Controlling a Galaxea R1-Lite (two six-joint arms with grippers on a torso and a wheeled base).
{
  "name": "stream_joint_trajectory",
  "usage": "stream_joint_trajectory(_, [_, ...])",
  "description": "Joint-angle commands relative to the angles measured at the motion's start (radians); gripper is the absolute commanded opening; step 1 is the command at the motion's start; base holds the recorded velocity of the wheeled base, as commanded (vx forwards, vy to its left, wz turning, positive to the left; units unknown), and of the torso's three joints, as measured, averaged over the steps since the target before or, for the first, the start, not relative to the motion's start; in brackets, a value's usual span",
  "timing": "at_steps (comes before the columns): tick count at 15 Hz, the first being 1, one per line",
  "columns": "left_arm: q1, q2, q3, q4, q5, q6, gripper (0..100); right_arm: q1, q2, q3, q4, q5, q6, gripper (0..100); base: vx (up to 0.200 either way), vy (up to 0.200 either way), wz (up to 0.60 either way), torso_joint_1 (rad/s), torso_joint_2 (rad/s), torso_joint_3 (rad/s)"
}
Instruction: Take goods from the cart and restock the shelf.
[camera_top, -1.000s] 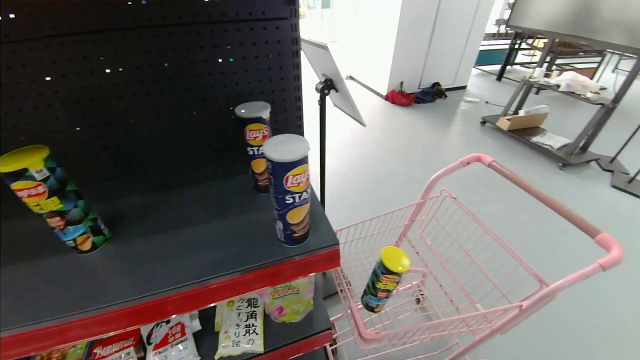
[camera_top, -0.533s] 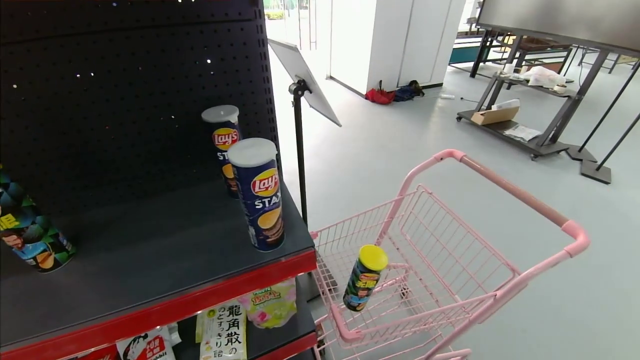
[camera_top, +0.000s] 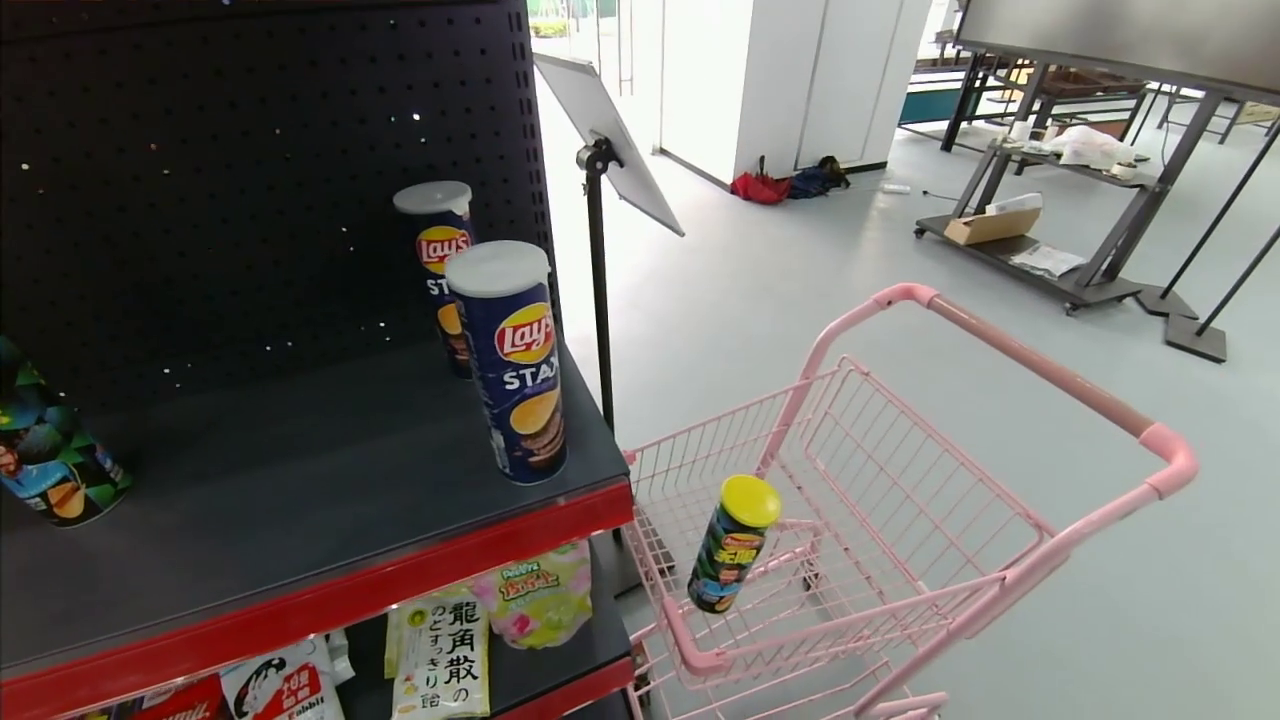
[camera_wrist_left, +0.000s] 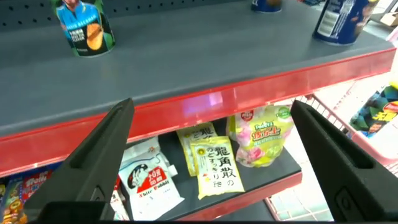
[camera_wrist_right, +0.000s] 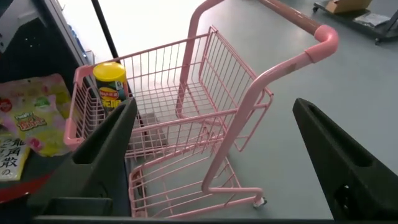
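Left tool (camera_wrist_left: 211, 107): dark flat fingers spread wide, nothing held, facing the red front edge of the shelf (camera_wrist_left: 205, 59).
Right tool (camera_wrist_right: 214, 106): fingers likewise wide apart and unloaded, facing the pink wire cart (camera_wrist_right: 249, 93).
Cart contents: one yellow-lidded chip can (camera_top: 735, 545), a cylinder with dark patterned wrap, leaning in the basket's shelf-side corner.
Shelf, matte dark deck with perforated pegboard (camera_top: 250, 180) back: front blue chip can (camera_top: 510, 365) with white lid, upright near the right edge; rear blue chip can (camera_top: 440, 270) just behind it; dark patterned chip can (camera_top: 45, 465) far left.
Lower tier: soft snack bags (camera_top: 530, 595), propped upright.
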Motion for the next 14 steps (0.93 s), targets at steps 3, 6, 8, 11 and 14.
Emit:
stream_joint_trajectory(3, [0.000,0.002,-0.001,0.000,0.001,0.000,100,-0.001,0.000,0.000,0.000,0.001,0.000,100,0.000,0.000,0.00,-0.147,0.37,0.214])
stream_joint_trajectory(6, [0.000,0.002,0.001,0.000,0.001,0.000,100,-0.001,0.000,0.000,0.000,0.001,0.000,100,0.000,0.000,0.00,-0.154,0.38,0.227])
stream_joint_trajectory(8, [0.000,0.002,0.001,0.000,0.001,0.000,100,-0.001,0.000,0.000,0.000,0.001,0.000,100,0.000,0.000,0.00,-0.139,0.38,0.244])
stream_joint_trajectory(11, [0.000,0.002,-0.001,0.000,0.001,0.000,100,-0.001,0.000,0.000,0.000,0.001,-0.002,100,0.000,0.000,0.00,-0.180,0.47,0.290])
stream_joint_trajectory(14, [0.000,0.002,0.001,0.000,0.001,0.000,100,-0.001,0.000,0.000,0.000,0.001,-0.002,100,0.000,0.000,0.00,-0.194,0.55,0.352])
